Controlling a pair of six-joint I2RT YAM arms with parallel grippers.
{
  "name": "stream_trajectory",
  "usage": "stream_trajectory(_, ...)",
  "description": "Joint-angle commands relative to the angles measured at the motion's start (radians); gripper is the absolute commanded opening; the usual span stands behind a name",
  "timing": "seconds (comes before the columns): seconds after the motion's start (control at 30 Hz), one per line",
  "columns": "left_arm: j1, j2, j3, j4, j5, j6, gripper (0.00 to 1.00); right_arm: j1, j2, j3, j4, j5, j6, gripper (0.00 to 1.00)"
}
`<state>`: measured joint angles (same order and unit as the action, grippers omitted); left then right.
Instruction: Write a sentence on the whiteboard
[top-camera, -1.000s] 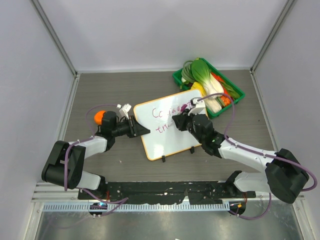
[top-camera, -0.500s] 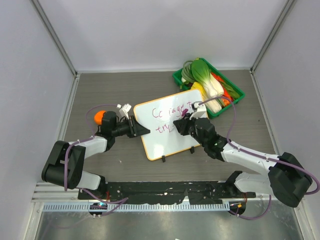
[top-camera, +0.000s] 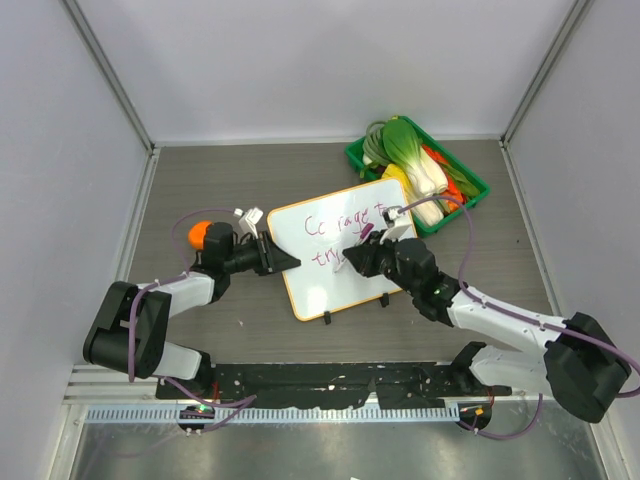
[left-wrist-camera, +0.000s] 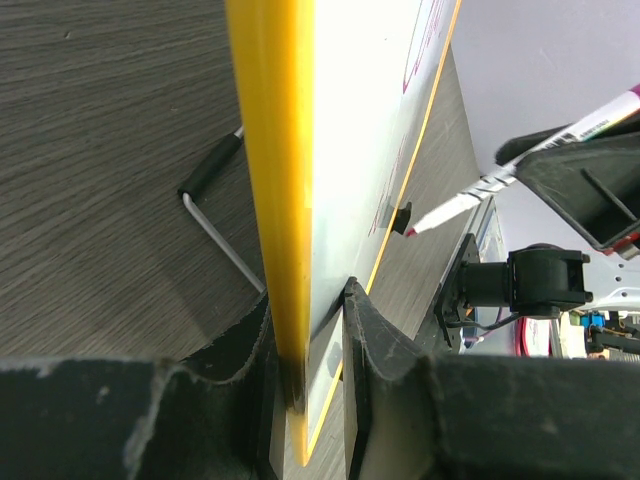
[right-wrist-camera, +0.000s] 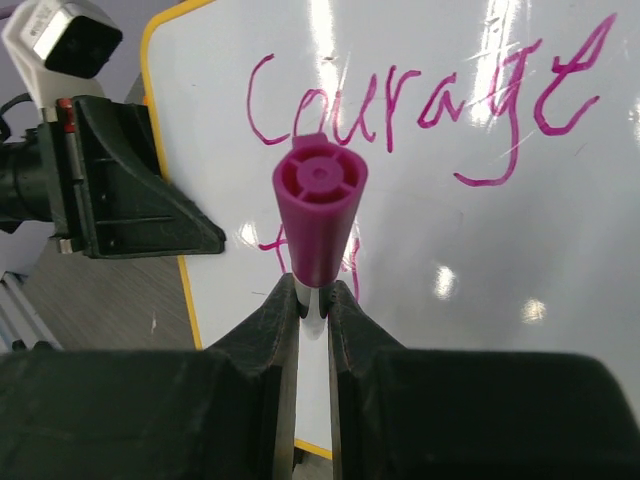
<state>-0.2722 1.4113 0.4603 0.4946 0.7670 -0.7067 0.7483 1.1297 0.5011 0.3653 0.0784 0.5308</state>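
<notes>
1. The left gripper (left-wrist-camera: 305, 330) is closed on the left edge of the whiteboard (top-camera: 325, 290), pinching its orange frame between both jaws.
2. The whiteboard sits askew at the middle of the table (top-camera: 200, 180). The sentence (top-camera: 340, 224) reads "Courage" on its upper line, and the lower line is partly hidden.
3. The right gripper (right-wrist-camera: 313, 300) clamps a purple marker (right-wrist-camera: 320, 215), with the tip pointing down by the lower line.
4. A green tray (top-camera: 478, 185) of vegetables stands at the far right, near the board's corner.

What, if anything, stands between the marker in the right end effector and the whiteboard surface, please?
Nothing visible does. The right end effector holds the marker, tip at the whiteboard; the left end effector clamps the board's edge, well aside.
</notes>
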Motion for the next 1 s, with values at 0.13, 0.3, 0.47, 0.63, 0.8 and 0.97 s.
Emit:
stream_trajectory(0.13, -0.015, 0.031, -0.014, -0.145, -0.202, 0.136, 0.00, -0.113, -0.036, 0.053, 0.095, -0.199, 0.073, 0.01)
stream_trajectory(0.3, -0.015, 0.032, -0.014, -0.146, -0.204, 0.138, 0.00, -0.246, -0.011, 0.027, 0.144, -0.273, 0.141, 0.01)
stream_trajectory(0.47, -0.015, 0.034, -0.014, -0.146, -0.204, 0.138, 0.00, -0.294, -0.053, 0.027, 0.100, -0.237, 0.107, 0.00)
stream_trajectory(0.63, -0.015, 0.037, -0.011, -0.146, -0.201, 0.138, 0.00, -0.296, -0.102, 0.034, 0.032, -0.163, 0.032, 0.01)
stream_trajectory(0.8, -0.015, 0.038, -0.011, -0.146, -0.202, 0.136, 0.00, -0.268, -0.145, 0.025, 0.004, -0.085, -0.040, 0.01)
stream_trajectory(0.97, -0.016, 0.038, -0.014, -0.146, -0.204, 0.138, 0.00, -0.127, -0.195, 0.005, -0.002, 0.136, -0.141, 0.01)
